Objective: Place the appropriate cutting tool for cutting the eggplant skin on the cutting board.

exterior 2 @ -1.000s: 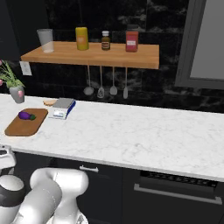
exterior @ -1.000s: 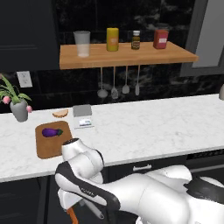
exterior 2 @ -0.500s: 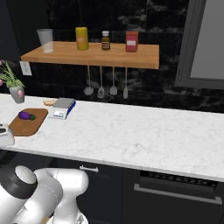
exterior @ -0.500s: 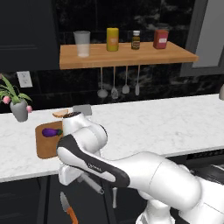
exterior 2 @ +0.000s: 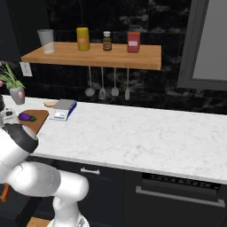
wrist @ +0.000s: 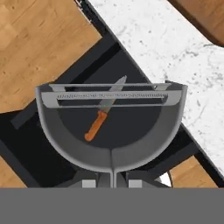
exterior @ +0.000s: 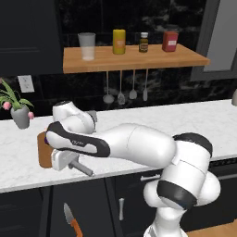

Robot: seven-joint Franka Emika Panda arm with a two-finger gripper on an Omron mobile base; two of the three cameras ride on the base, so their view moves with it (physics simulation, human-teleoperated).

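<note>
The gripper is clamping the peeler, whose forked head is filling the hand view. Beyond it, the orange-handled knife is lying below. The right base view is showing the eggplant resting on the cutting board.

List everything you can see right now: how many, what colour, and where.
Peeler: one, grey, in the end effector, at the counter edge.
Knife: one, orange handle, below counter level.
Board: one, brown, counter's left end.
Eggplant: one, purple, on board.
Slab: one, grey, right of board.
Plant: one, green, far left.
Shelf: one, wooden, holding glass, yellow bottle, dark bottle, red jar.
Utensils: four, grey, hanging under shelf.
End effector: one, shut on peeler.
</note>
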